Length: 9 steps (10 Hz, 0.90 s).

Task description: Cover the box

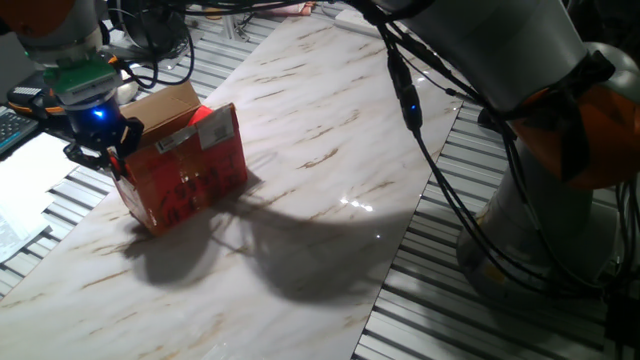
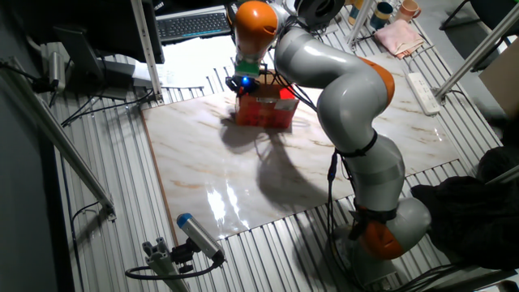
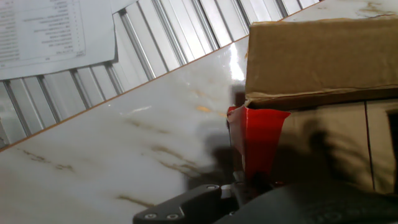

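Gripper parked at the end of the carton, upper left of the marble slab.

The black two-finger gripper (image 1: 108,152) sits against the left end of the small red cardboard box (image 1: 190,170); the fingers are nearly shut. The box's long axis runs left-right, brown flap (image 3: 320,59) raised, white label (image 1: 178,140) near the top of its side, white marble tabletop (image 1: 320,200) underneath.

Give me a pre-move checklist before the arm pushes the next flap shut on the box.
1. Box upright on the marble table: ok.
2. Gripper at the box's end, beside its corner: ok.
3. Brown flap not yet folded flat; it stands raised: not ok.
4. White label near the top of the box's side: ok.
5. Fingers open or shut: nearly shut.
6. Box clear of the table edge: ok.
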{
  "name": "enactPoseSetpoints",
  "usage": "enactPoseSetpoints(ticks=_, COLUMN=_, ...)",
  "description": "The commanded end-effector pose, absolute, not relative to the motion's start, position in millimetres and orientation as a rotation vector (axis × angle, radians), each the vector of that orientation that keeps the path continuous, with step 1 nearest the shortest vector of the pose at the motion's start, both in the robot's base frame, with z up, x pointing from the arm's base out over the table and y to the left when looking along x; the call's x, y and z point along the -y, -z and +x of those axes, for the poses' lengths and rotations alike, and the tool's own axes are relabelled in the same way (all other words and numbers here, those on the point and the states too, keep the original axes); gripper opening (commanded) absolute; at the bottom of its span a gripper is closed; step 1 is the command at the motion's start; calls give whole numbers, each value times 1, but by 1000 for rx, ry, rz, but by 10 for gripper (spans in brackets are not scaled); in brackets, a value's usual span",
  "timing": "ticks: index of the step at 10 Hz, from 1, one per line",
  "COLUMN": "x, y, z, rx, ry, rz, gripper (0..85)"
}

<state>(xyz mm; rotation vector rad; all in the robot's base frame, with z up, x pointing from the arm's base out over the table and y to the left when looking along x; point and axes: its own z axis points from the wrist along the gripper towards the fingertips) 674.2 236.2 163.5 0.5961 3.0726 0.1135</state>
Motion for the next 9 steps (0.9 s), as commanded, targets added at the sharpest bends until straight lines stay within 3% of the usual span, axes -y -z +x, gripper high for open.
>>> enactPoseSetpoints(ticks=1, x=-237, y=-163, z=674, rx=-3070, ry=-117, rz=595, gripper=170)
enactPoseSetpoints(ticks=3, x=-237, y=-163, z=674, rx=-3074, ry=-119, rz=564, gripper=170)
enactPoseSetpoints(ticks=4, x=-237, y=-164, z=674, rx=-3075, ry=-156, rz=550, gripper=0)
enactPoseSetpoints(ticks=9, x=-236, y=-164, z=674, rx=-3081, ry=-130, rz=549, gripper=0)
